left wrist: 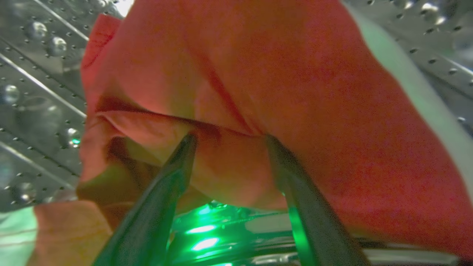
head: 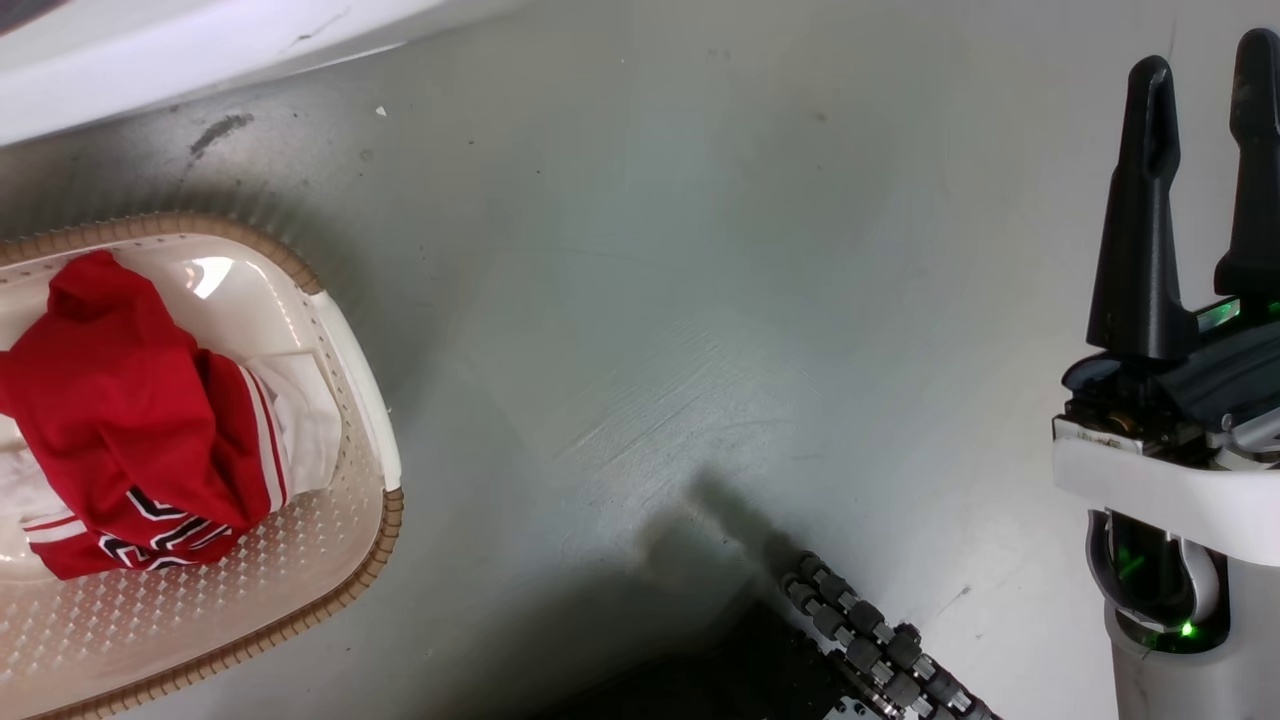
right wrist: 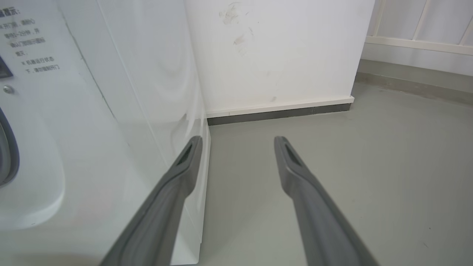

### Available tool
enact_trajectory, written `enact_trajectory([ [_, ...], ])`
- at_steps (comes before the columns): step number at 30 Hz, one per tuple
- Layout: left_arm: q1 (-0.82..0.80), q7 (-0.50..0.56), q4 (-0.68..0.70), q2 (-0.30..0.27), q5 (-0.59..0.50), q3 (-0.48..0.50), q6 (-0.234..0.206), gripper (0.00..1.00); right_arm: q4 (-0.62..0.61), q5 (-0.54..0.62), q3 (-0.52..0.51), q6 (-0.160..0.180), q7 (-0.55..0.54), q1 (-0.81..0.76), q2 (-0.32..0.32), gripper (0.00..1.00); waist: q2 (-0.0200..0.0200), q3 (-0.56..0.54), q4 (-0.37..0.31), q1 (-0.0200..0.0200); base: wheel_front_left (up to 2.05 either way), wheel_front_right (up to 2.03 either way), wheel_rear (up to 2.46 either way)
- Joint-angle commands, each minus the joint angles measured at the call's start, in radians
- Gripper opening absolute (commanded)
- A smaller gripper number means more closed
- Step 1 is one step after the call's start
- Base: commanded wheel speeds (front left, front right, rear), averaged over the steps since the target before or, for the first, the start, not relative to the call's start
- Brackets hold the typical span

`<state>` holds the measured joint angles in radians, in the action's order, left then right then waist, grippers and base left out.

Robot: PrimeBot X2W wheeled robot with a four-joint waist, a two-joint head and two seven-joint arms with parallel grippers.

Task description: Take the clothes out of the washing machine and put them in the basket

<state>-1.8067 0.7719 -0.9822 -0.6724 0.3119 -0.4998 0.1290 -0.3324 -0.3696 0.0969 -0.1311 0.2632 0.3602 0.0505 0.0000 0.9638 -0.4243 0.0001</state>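
Inside the perforated steel drum of the washing machine lies a red garment with a pale trim. My left gripper is open, its fingertips pressed into a fold of that red cloth, which bulges between them. Another red jersey with white sleeve ends and black-and-white lettering lies crumpled in the cream basket on the floor at the left of the head view. My right gripper hangs open over bare floor, far right of the basket, holding nothing; its fingers point forward over the floor beside the washing machine's white side.
The washing machine's white front runs along the top left of the head view. Grey floor lies between basket and right arm. My wheeled base shows at the bottom. A white wall with a skirting board stands behind the machine.
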Motion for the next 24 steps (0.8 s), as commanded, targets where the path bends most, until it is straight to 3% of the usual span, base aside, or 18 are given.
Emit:
enact_trajectory([
  [1, -0.011, -0.001, -0.006, 0.002, 0.0, -0.004, 0.0, 1.0, -0.005, -0.003, -0.001, 0.001, 0.002, 0.016, 0.0, 1.0, 0.0, 0.007, -0.001, -0.0001, 0.0, 0.0, 0.0],
  [12, -0.032, -0.019, -0.048, 0.019, -0.007, -0.035, 0.0, 1.0, -0.004, -0.007, -0.005, 0.001, 0.002, 0.024, 0.0, 1.0, 0.0, 0.021, 0.005, -0.0001, 0.0, 0.0, 0.0],
  [13, -0.033, -0.022, -0.052, 0.021, -0.006, -0.039, 0.0, 0.84, -0.004, -0.006, -0.005, 0.001, 0.002, 0.022, 0.0, 1.0, 0.0, 0.021, 0.005, -0.0001, 0.0, 0.0, 0.0],
  [14, -0.037, -0.041, -0.053, 0.019, -0.009, -0.05, 0.0, 0.0, -0.002, -0.005, -0.005, 0.001, 0.002, 0.021, 0.0, 1.0, 0.0, 0.022, 0.004, -0.0001, 0.0, 0.0, 0.0],
  [19, -0.035, -0.106, -0.063, 0.012, 0.013, -0.064, 0.0, 0.0, 0.004, -0.004, 0.001, 0.001, 0.002, 0.033, 0.0, 1.0, 0.0, 0.008, 0.004, -0.0001, 0.0, 0.0, 0.0],
  [24, 0.015, -0.239, -0.078, 0.022, 0.053, -0.047, -0.002, 0.0, 0.012, 0.011, -0.006, 0.001, 0.002, 0.03, 0.0, 1.0, 0.0, -0.042, 0.024, -0.0001, 0.0, 0.0, 0.0],
])
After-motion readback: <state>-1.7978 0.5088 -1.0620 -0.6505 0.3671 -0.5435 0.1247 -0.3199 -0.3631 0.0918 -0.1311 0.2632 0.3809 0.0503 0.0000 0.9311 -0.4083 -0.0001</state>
